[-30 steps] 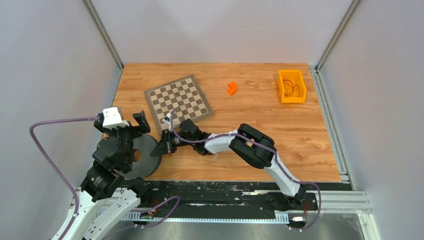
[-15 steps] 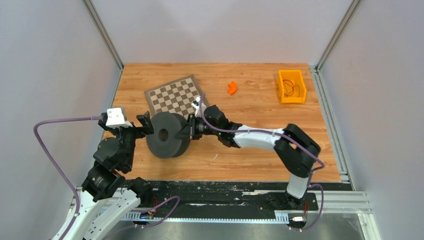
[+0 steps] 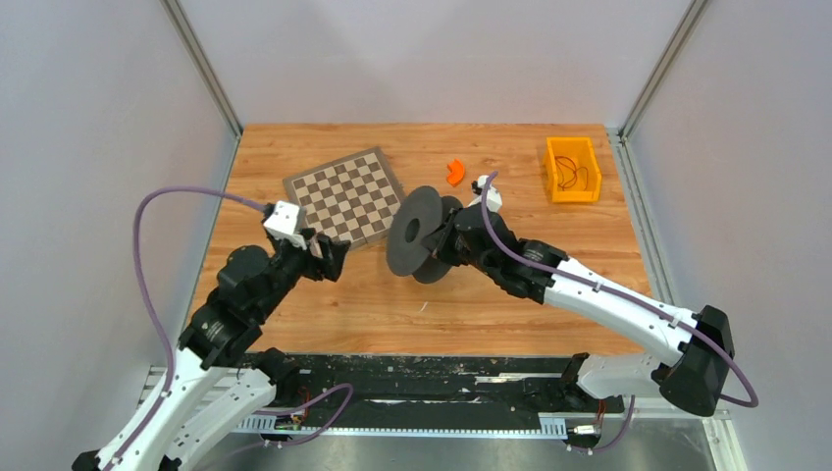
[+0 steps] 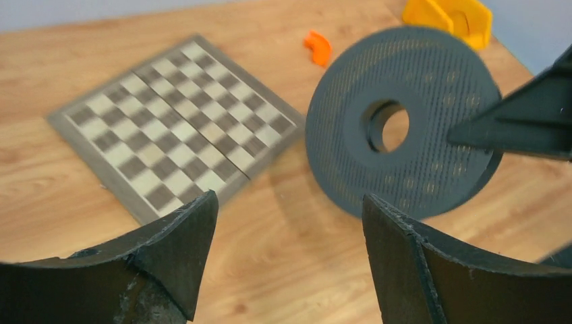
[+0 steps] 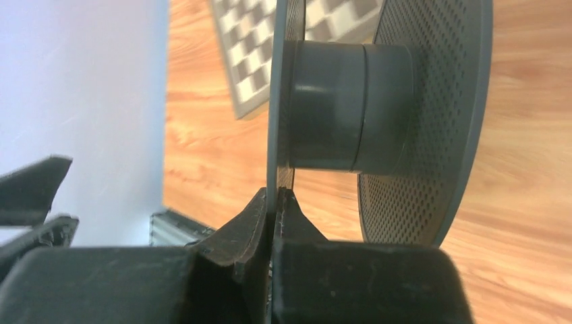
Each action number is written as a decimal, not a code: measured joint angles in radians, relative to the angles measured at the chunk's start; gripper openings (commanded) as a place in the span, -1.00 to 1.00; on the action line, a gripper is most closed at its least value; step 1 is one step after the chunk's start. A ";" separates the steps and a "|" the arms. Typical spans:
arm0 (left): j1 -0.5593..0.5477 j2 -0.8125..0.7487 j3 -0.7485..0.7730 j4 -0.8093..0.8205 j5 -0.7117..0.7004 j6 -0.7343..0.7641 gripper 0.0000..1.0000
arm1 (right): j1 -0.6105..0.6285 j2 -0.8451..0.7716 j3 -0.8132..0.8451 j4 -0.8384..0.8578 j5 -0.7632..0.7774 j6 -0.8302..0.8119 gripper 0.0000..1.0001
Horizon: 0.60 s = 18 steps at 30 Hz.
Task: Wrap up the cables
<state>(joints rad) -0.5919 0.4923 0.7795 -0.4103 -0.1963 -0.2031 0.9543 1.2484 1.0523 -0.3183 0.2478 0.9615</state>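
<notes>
Tabletop scene: the thin, limp dark red cables (image 3: 569, 175) lie curled inside a small orange plastic bin (image 3: 550, 167) at two o'clock on the wooden table (image 3: 608, 235), well apart from both arms. Near the table's centre, the right gripper (image 5: 275, 202) is clamped on the rim of one flange of a dark grey perforated plastic spool (image 3: 412, 232), which is turned on edge. The cables sit toward two o'clock from it. The left gripper (image 4: 287, 229), fingers spread with nothing between them, hovers at nine o'clock of the spool, beside a brown-and-cream chessboard (image 3: 345, 201). A small orange curved piece (image 3: 455, 173) lies at one o'clock of the spool.
</notes>
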 measured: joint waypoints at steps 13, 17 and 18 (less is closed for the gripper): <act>-0.431 0.125 -0.193 0.203 -0.063 0.033 0.59 | -0.002 0.020 0.198 -0.546 0.159 0.380 -1.00; -0.661 0.177 -0.255 0.356 -0.232 0.151 0.55 | -0.002 0.020 0.198 -0.583 0.140 0.452 -1.00; -0.693 0.205 -0.258 0.395 -0.267 0.181 0.53 | -0.002 0.020 0.198 -0.587 0.132 0.468 -1.00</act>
<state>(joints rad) -1.2850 0.6971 0.5213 -0.0154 -0.4637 -0.0219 0.9524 1.2686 1.2499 -0.9058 0.3798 1.4296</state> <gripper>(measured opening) 0.786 0.018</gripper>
